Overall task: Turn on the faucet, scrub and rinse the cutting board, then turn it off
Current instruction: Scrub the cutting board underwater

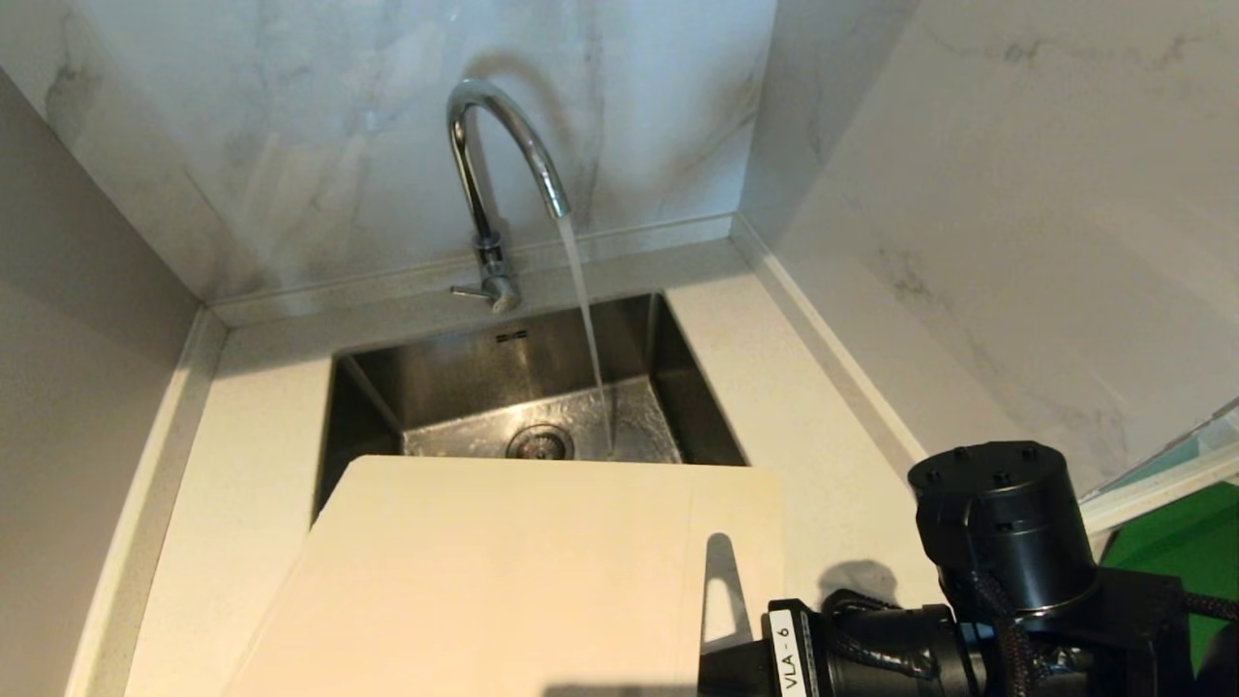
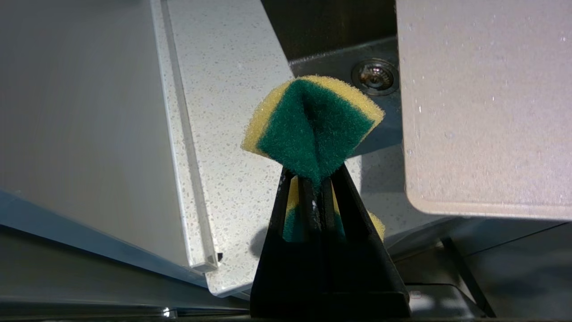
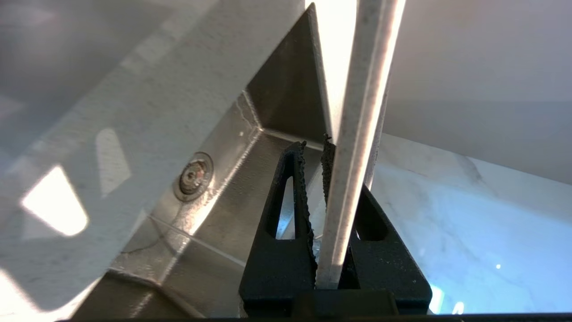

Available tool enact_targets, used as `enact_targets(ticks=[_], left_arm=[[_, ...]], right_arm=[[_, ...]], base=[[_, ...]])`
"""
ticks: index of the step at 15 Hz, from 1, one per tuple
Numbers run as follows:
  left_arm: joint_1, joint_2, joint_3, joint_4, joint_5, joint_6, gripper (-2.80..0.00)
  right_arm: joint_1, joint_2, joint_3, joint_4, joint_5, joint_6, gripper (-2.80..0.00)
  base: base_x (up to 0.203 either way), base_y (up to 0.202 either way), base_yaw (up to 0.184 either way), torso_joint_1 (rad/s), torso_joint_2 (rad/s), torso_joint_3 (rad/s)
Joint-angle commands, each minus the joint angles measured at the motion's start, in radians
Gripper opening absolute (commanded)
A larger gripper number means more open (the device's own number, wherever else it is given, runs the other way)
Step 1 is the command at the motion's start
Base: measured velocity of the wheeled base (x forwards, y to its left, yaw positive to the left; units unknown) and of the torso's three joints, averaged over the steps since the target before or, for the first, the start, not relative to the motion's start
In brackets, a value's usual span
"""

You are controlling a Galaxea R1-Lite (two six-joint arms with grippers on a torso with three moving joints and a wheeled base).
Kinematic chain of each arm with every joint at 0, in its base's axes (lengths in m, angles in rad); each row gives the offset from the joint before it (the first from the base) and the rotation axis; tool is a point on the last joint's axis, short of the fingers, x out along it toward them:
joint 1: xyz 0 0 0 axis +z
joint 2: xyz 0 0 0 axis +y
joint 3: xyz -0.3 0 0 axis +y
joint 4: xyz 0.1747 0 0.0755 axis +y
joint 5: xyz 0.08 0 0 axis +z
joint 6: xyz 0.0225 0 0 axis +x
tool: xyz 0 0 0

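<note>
Marble-look wall tiles with grey veining wrap the corner at 12 and 2 o'clock, a plain grey panel runs along 9. Pale speckled counter surrounds a steel sink. Bit of green floor down at 4 o'clock.

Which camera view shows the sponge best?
The left wrist view: the sponge, green face and yellow edge, is pinched folded in the left gripper. The head and right wrist views show none of it.

Water streams from the chrome gooseneck faucet; the cream cutting board is held tilted over the sink.
</note>
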Motion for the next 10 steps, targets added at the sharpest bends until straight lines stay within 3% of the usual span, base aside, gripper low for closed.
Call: enact_targets(ticks=[1, 7, 10], left_arm=[[0.000, 0.002, 0.000, 0.000, 0.000, 0.000, -2.80], [0.002, 0.000, 0.000, 0.001, 0.000, 0.003, -2.80], [0.002, 0.008, -0.043, 0.020, 0.008, 0.049, -2.80]], right_arm=[[0.001, -0.018, 0.019, -0.003, 0.007, -0.013, -2.80], [0.001, 0.029, -0.004, -0.006, 0.007, -0.015, -2.80], [-0.001, 0.059, -0.044, -0.006, 0.007, -0.015, -2.80]], base=[[0.000, 0.000, 0.000, 0.000, 0.00, 0.000], [0.000, 0.000, 0.000, 0.000, 0.00, 0.000], [0.000, 0.000, 0.000, 0.000, 0.00, 0.000]])
